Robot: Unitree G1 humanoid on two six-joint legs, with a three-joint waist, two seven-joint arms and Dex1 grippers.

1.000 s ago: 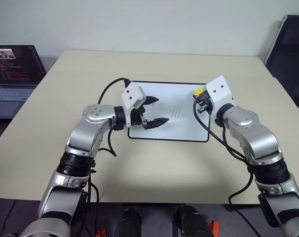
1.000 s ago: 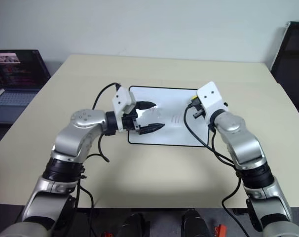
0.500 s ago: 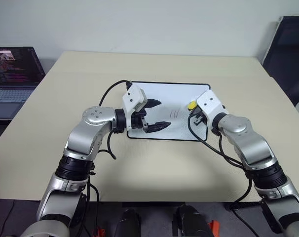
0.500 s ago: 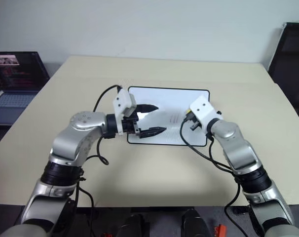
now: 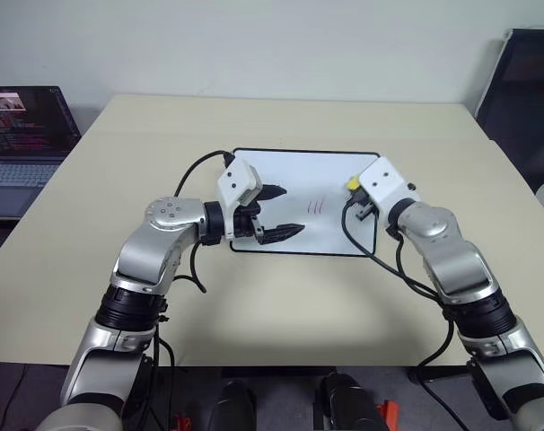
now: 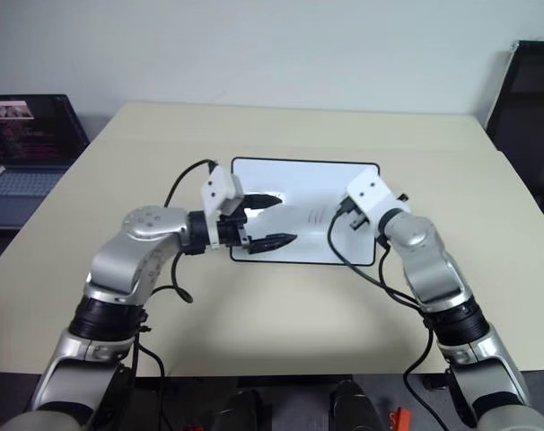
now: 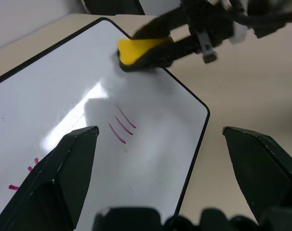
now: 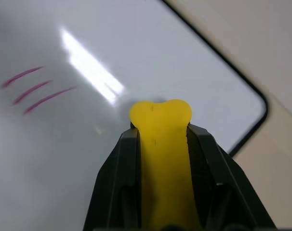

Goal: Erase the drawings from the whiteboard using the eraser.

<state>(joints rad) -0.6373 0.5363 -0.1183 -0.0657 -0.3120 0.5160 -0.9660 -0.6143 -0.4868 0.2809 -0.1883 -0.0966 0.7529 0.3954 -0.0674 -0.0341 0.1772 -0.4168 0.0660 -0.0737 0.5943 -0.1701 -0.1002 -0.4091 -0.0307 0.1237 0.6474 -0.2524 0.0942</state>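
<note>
— Where's everything sitting, taking the whiteboard (image 5: 335,215) as the reference?

— The whiteboard lies flat in the middle of the beige surface (image 5: 281,305). Nearest me, over its left half, hangs the left tool (image 5: 276,212), its two black fingers spread wide apart with nothing between them.

— And the other arm?

— The right tool (image 8: 159,144) is over the board's right half, toward the far right corner, fingers pressed together on the eraser (image 5: 353,184), pinching the yellow block by its sides. I can't tell if the eraser touches the board.

— Any marks left?

— The drawings (image 5: 316,206): three slanted red strokes mid-board, between the two tools, apart from the eraser. More red scribbles (image 7: 21,178) lie toward the board's left end.

— Anything further back?

— An open laptop (image 5: 25,144), well off beyond the surface's left edge.
</note>
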